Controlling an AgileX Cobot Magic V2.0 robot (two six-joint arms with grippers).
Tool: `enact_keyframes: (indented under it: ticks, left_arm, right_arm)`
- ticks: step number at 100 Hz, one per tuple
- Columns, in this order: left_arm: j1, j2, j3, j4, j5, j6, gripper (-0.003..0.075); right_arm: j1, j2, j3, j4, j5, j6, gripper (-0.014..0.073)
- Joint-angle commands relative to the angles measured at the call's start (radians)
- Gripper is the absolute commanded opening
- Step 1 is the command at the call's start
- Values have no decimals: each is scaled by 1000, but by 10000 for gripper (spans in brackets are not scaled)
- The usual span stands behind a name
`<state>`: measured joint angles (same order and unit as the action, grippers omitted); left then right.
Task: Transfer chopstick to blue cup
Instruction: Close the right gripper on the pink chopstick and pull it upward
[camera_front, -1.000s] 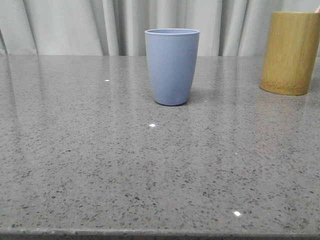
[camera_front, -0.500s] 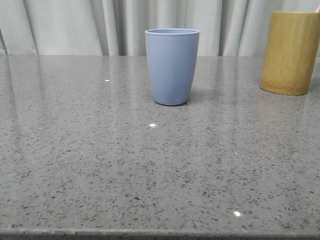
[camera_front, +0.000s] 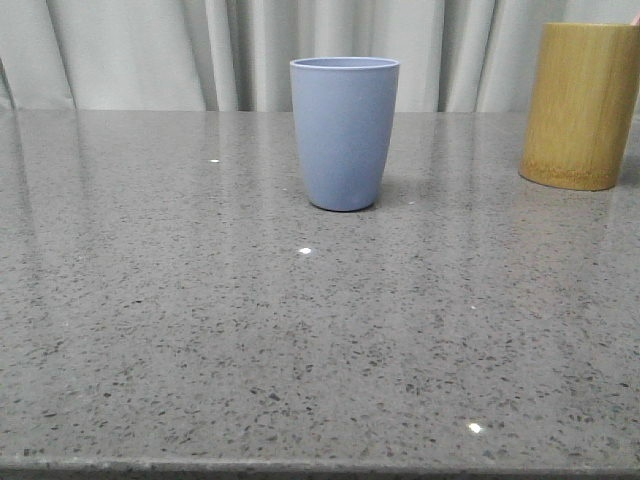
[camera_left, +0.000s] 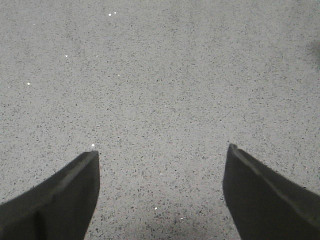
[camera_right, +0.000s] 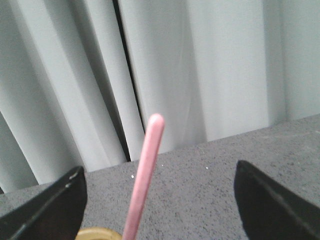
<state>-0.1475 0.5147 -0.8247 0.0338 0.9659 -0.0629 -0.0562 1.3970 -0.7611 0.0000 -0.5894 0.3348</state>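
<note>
The blue cup (camera_front: 344, 133) stands upright at the middle back of the grey table, with nothing showing above its rim. A pale pink chopstick (camera_right: 145, 176) rises out of the yellow-brown bamboo holder (camera_right: 98, 234), between the wide-apart fingers of my right gripper (camera_right: 160, 172) without touching them. In the front view only a tiny pink tip (camera_front: 635, 19) shows above that holder (camera_front: 581, 105) at the far right. My left gripper (camera_left: 162, 152) is open and empty over bare table. Neither gripper shows in the front view.
Pale curtains (camera_front: 150, 50) hang behind the table's back edge. The speckled grey tabletop (camera_front: 300, 340) spreads in front of the cup to the front edge.
</note>
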Motion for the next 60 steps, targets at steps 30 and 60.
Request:
enact_keyframes:
  ticks: [30, 60]
  left_arm:
    - [1, 6, -24, 0, -74, -5, 503]
    - [1, 6, -24, 0, -74, -5, 503]
  right_arm:
    - [-6, 8, -89, 0, -80, 33, 601]
    - [-6, 9, -89, 0, -111, 33, 478]
